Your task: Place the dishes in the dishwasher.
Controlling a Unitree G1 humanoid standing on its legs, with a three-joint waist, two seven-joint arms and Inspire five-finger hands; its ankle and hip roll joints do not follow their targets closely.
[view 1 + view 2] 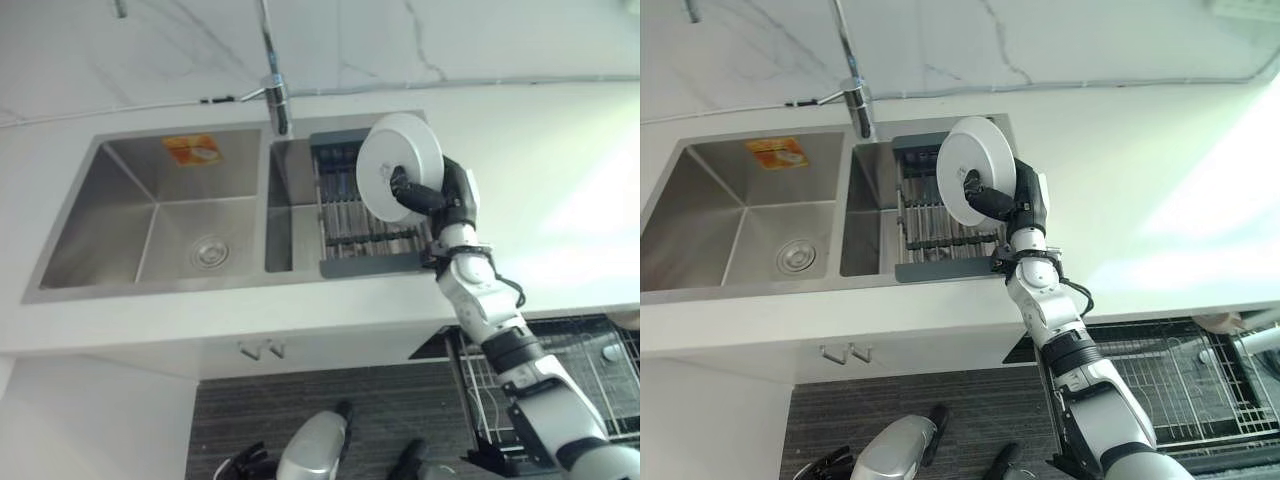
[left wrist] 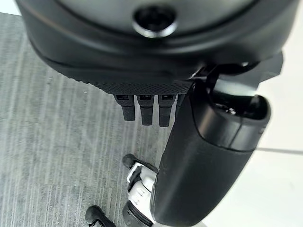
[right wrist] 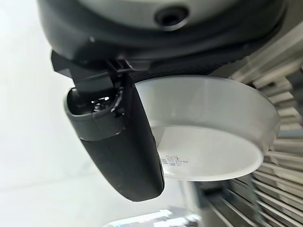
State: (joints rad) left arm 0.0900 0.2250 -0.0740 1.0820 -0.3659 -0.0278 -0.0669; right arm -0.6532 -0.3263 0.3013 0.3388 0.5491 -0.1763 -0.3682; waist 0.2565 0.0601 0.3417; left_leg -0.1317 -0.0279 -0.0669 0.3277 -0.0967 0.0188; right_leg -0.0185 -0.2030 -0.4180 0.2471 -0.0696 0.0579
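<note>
1. Right hand [image 1: 432,195] is pinching a white plate [image 1: 398,166], thumb curled on its underside, fingers behind it. The plate is held up on edge above the dark drying rack [image 1: 352,208] that sits in the right sink basin [image 1: 283,205]. It looks clear of the rack tines, not resting on them.
2. In the right wrist view the plate [image 3: 215,127] sits deep between thumb and palm, so the hold looks sound. Don't loosen it during the carry; glazed ceramic will likely slip.
3. Left hand [image 2: 147,111] hangs low over the grey floor [image 2: 52,142], fingers straight and relaxed, holding nothing. Leave it there, or bring it up if you want support.
4. The step now is the transfer: the pulled-out dishwasher rack [image 1: 590,385] shows below the countertop [image 1: 540,180], at the near right. Lift the plate a bit higher first so its rim can't catch the drying rack's near edge.
5. Swing it right and toward you, over the counter edge, then lower it. Watch the counter lip; that's the likely knock point.
6. Keep the plate on edge so it drops straight between the dishwasher rack's wires. I can't tell which slots are free; there seem to be items at its right side, so aim for the left part.
7. Release only once the rim is seated between the wires.
</note>
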